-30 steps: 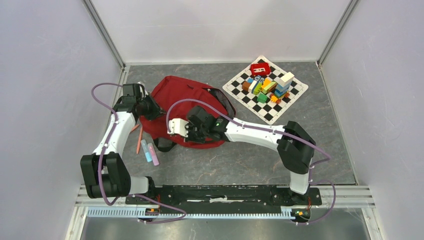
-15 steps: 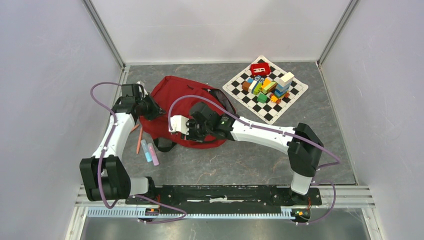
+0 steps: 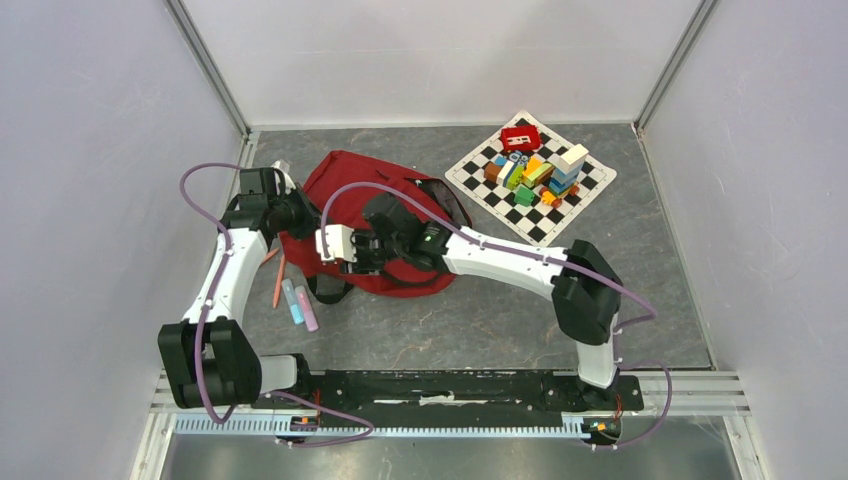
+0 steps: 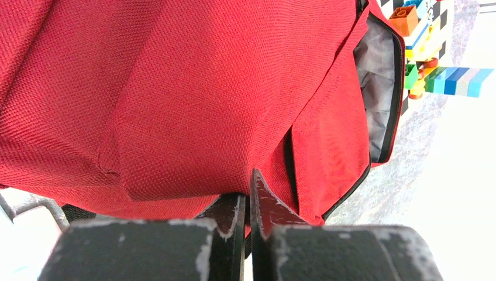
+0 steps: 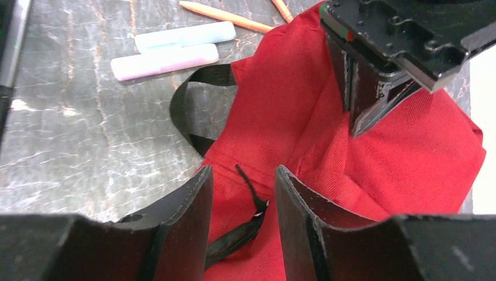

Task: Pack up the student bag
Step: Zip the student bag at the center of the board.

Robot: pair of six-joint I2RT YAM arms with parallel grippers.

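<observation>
**A:** Where does the student bag (image 3: 352, 185) lie?

**B:** Flat on the table (image 3: 480, 330), with its open mouth and grey lining turned toward the chequered mat (image 3: 530, 225).

**A:** And the two hands?

**B:** The left gripper (image 4: 247, 187) sits at the bag's left edge with its fingers pressed together. It looks to be nipping a fold of the red cloth, though the tips are half buried, so I can't swear to it. The right gripper (image 5: 244, 175) hangs over the bag's near edge with its fingers parted and nothing in them. A black zip tab (image 5: 252, 202) lies between them.

**A:** How will the bag handle?

**B:** Soft and slack, I'd judge. The cloth will bunch and sag rather than keep a shape. Better to take it by the hem along the zip or by a black strap (image 5: 186, 111), because the flat panel would only tent and slip.

**A:** What goes in?

**B:** Probably the markers (image 5: 184, 35) and pencils (image 5: 225, 14) just off the bag's left side.
</observation>
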